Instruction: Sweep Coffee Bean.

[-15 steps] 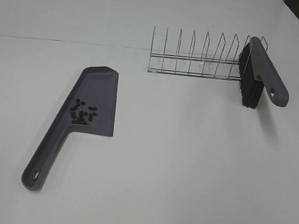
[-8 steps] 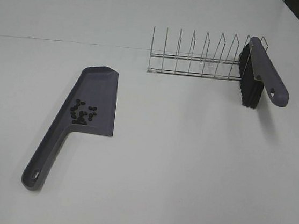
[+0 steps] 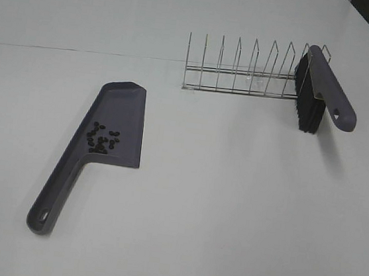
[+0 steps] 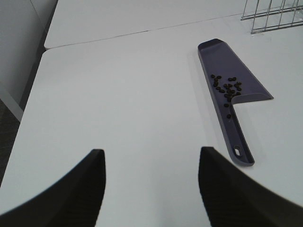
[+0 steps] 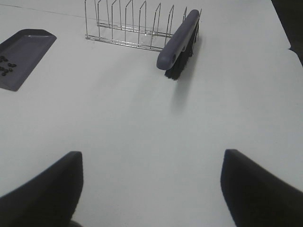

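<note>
A grey-purple dustpan (image 3: 109, 126) lies flat on the white table, left of centre, handle toward the front. Several tiny dark coffee beans (image 3: 102, 138) sit on its blade near the handle; they also show in the left wrist view (image 4: 227, 87) and at the edge of the right wrist view (image 5: 5, 65). A grey-purple brush with black bristles (image 3: 317, 93) leans in the right end of a wire rack (image 3: 245, 72). Neither gripper shows in the exterior high view. My left gripper (image 4: 149, 182) and my right gripper (image 5: 151, 187) are open and empty, away from the dustpan and brush.
The wire rack (image 5: 128, 26) stands at the back right of the table. A seam (image 3: 81, 51) runs across the table behind the dustpan. The table's left edge (image 4: 33, 90) and right edge (image 5: 289, 42) are in view.
</note>
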Controlling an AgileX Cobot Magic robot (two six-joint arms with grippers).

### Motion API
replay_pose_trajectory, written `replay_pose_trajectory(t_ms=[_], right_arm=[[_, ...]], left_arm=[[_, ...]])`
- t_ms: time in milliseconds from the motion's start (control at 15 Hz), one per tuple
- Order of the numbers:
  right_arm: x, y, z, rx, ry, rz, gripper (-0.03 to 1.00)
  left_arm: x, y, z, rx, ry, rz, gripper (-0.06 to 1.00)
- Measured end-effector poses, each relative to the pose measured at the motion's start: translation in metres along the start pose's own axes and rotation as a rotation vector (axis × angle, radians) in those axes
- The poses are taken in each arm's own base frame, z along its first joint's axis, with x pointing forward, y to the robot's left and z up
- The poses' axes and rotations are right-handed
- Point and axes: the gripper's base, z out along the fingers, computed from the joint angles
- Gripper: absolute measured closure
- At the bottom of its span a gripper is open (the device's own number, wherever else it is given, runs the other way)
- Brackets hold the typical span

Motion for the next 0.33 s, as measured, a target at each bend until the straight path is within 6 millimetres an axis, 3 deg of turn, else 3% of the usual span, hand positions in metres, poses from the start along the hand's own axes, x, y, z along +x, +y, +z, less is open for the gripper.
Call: replay_pose_trajectory(t_ms=[333], right_arm=[[0.0000, 0.0000, 0.0000, 0.000, 0.000, 0.000, 0.30]], left_arm=[[0.0000, 0.0000, 0.0000, 0.000, 0.000, 0.000, 0.40]])
